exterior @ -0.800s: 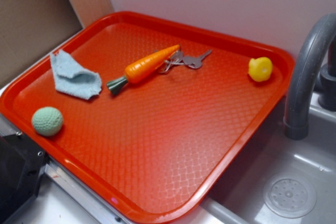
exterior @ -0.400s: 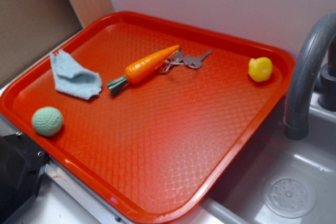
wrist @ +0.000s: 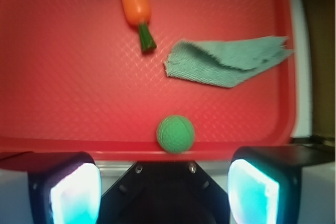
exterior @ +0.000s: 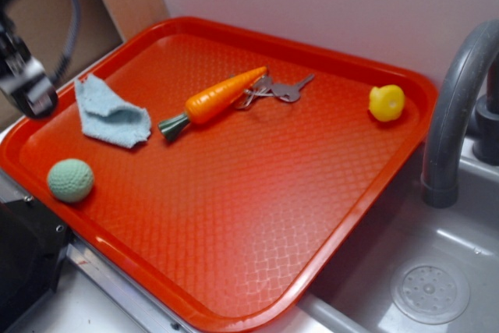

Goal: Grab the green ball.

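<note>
Exterior: red tray (exterior: pixel 257 216) on a grey counter beside a sink (exterior: pixel 421 271) with a grey faucet (exterior: pixel 456 107), pale wall behind. Green ball (exterior: pixel 70 180) sits at the tray's front-left corner, near a blue cloth (exterior: pixel 111 115); carrot (exterior: pixel 210 101), keys (exterior: pixel 277 88) and yellow toy (exterior: pixel 387 103) lie farther back. Gripper (exterior: pixel 27 87) is blurred at the left edge — above the tray rim, clear of the ball. Wrist: jaws wide apart, holding nothing — ball (wrist: pixel 175 134) centred between them, against the tray's near rim.
</note>
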